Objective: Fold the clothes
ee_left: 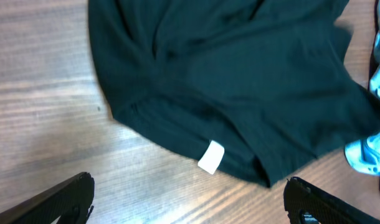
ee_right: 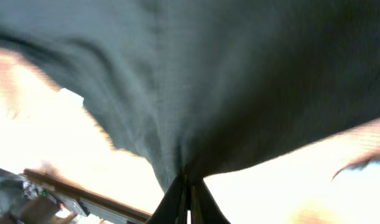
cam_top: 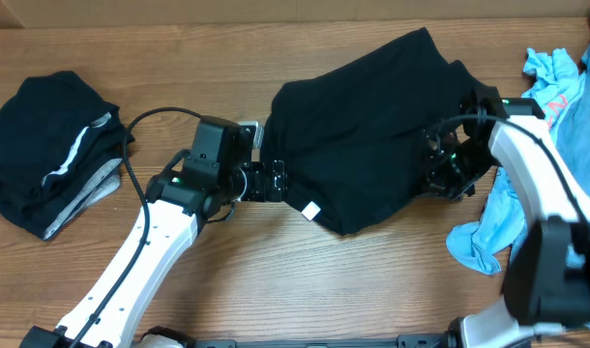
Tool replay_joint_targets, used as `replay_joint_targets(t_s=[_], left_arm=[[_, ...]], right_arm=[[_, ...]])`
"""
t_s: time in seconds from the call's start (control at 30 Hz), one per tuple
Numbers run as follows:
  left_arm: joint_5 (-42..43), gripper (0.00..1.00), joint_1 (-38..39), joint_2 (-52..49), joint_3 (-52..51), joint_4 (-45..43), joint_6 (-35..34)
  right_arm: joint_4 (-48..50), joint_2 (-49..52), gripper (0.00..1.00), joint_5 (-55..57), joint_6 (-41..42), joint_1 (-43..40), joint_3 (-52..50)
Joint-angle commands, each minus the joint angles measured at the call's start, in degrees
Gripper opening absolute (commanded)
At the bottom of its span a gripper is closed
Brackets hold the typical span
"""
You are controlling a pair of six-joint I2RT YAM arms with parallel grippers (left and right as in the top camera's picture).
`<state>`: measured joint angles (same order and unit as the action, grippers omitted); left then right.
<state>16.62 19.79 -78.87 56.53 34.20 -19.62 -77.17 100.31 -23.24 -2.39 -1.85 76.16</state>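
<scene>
**Right pincer [ee_right: 187,191] clamped on black garment [cam_top: 372,116]; left pincer [cam_top: 278,181] wide apart**

Wooden table [cam_top: 305,290] beneath both pincers. Largest cloth here, the black garment, spread and rumpled between the two pincers: near hem just ahead of the left pincer, opposite side bunched into the right pincer. Folded stack of dark clothes [cam_top: 53,145] well to the left of the left pincer, apart from everything else. Blue clothes [cam_top: 566,87] heaped behind the right pincer, with one blue piece [cam_top: 481,237] beside that arm and right against the black hem in the left wrist view. Left pincer spread wide, fingers [ee_left: 59,199] at the two lower corners of its own view, only bare wood between them, nothing gripped. Right pincer shut tight on a gathered fold of the black garment, with creases fanning out from the pinch. Small white tag [ee_left: 210,157] on the garment's hem, just ahead of the left pincer, in line with the gap between its fingers.
</scene>
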Motion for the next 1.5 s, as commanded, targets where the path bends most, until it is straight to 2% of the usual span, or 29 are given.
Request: replay_joint_targets(t_s=[0.0, 0.17, 0.2, 0.27, 0.37, 0.4, 0.5, 0.57, 0.6, 0.7, 0.8, 0.83, 0.87, 0.9, 0.93, 1.0, 1.03, 1.07, 1.17, 1.3, 1.37, 1.4, 1.43, 1.47], left_arm=[[-2.25, 1.0, 0.0, -0.09, 0.96, -4.07, -0.76], [-6.78, 1.0, -2.34, -0.24, 3.87, -9.64, -0.72], [-6.75, 1.0, -3.28, -0.55, 5.05, -9.77, -0.61], [-6.54, 1.0, -4.72, -2.58, 9.75, -8.44, 1.75], [-6.75, 1.0, -4.83, -6.38, 15.37, -6.99, 2.86], [-6.73, 1.0, -4.81, -8.26, 17.64, -7.04, 2.38], [-6.08, 1.0, -4.59, -11.85, 20.22, -7.06, 1.36], [-6.01, 1.0, -3.87, -14.14, 20.26, -7.56, 1.36], [-5.95, 1.0, -3.56, -15.28, 20.26, -8.0, 1.36], [0.15, 1.0, -3.28, -19.87, 20.26, -12.61, 1.36], [0.98, 1.0, -3.26, -25.33, 20.24, -17.77, -0.66], [0.98, 0.96, -3.28, -27.82, 20.26, -18.32, -2.58], [0.79, 0.69, -3.63, -29.68, 20.24, -18.45, -3.69], [0.81, 0.52, -4.22, -31.36, 20.24, -18.64, -6.58], [0.85, 0.6, -5.53, -33.79, 20.24, -19.58, -14.36], [0.87, 0.61, -6.16, -35.36, 20.24, -20.46, -18.67], [1.46, 0.61, -6.23, -36.57, 20.24, -21.57, -19.56], [1.36, 0.66, -6.16, -37.79, 20.24, -21.94, -20.11], [1.62, 0.64, -6.16, -40.02, 20.24, -23.87, -22.99], [7.48, 0.68, -4.57, -44.83, 20.24, -27.78, -23.34], [9.99, 0.67, -3.87, -46.12, 20.24, -30.25, -23.54], [12.0, 0.5, -3.41, -46.27, 20.24, -32.22, -23.52], [13.11, 0.2, -3.1, -46.27, 20.24, -33.73, -23.47], [13.86, 0.05, -3.04, -46.27, 20.26, -34.64, -23.5]], right_arm=[[-1.84, -8.48, 0.04, -0.37, 2.32, 8.0, 0.68], [-3.58, -14.93, 0.04, 9.16, 12.76, 18.53, 0.68], [-4.61, -15.93, 0.04, 12.11, 15.04, 19.21, 0.68], [-9.35, -18.47, 0.04, 24.0, 24.72, 19.47, 0.68], [-14.86, -20.52, 0.04, 32.89, 36.76, 19.47, 0.68], [-16.13, -21.11, 0.04, 33.9, 38.01, 19.47, 0.68], [-16.76, -21.33, 0.09, 33.68, 37.99, 19.47, 0.68], [-16.37, -21.33, 0.5, 33.73, 37.99, 19.47, 0.68], [-15.87, -21.33, 0.56, 33.7, 38.01, 19.47, 0.68], [-14.67, -21.33, 0.56, 33.7, 37.99, 19.47, 0.68], [-14.29, -21.33, 0.57, 33.73, 37.97, 19.47, 0.68], [-14.25, -21.33, 0.58, 33.73, 37.97, 19.47, 0.68], [-14.27, -21.33, 0.58, 33.73, 37.97, 19.47, 0.68], [-14.29, -21.33, 0.59, 33.7, 37.97, 19.47, 0.68], [-14.29, -21.33, 0.59, 33.7, 37.97, 19.47, 0.68], [-14.27, -21.33, 0.59, 33.7, 37.97, 19.47, 0.68], [-14.27, -21.33, 0.59, 33.7, 37.97, 19.47, 0.68], [-14.29, -21.33, 0.59, 33.7, 37.97, 19.47, 0.68], [-14.36, -21.33, 0.6, 33.7, 37.97, 19.47, 0.68], [-14.36, -21.33, 0.6, 33.7, 37.97, 19.47, 0.68], [-14.45, -21.33, 0.61, 33.7, 37.97, 19.47, 0.68], [-14.43, -21.33, 0.61, 33.7, 37.97, 19.47, 0.68], [-14.38, -21.33, 0.61, 33.73, 37.97, 19.47, 0.68], [-14.32, -21.33, 0.61, 33.7, 37.97, 19.47, 0.68]])
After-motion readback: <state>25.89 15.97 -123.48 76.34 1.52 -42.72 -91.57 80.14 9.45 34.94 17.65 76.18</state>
